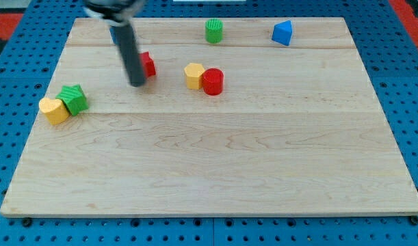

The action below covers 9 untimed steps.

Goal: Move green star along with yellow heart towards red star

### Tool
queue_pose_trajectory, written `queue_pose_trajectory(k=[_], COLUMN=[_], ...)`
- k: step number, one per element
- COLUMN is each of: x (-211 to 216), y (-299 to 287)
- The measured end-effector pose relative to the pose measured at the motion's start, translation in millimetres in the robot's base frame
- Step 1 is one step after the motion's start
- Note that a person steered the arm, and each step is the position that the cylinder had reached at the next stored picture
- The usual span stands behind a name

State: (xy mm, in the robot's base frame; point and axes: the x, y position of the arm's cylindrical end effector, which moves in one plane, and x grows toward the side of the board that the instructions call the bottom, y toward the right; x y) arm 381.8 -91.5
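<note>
The green star [74,98] lies near the board's left edge, touching the yellow heart [54,110] on its lower left. The red star [147,64] lies up and to the right of them, partly hidden behind my rod. My tip [137,84] is on the board just below and left of the red star, well to the right of the green star and yellow heart.
A yellow block [193,74] touches a red cylinder [213,81] near the board's middle top. A green cylinder [213,31] and a blue block [282,33] stand along the top edge. Another blue block [114,33] is mostly hidden behind the rod. The wooden board [215,164] lies on blue pegboard.
</note>
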Motion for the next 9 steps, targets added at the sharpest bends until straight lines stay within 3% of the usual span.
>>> queue_pose_trajectory(k=[1, 2, 3, 4, 5, 6, 8, 9], x=[0, 3, 13, 101, 166, 163, 158, 137], y=[-17, -76, -63, -33, -93, -208, -207, -177])
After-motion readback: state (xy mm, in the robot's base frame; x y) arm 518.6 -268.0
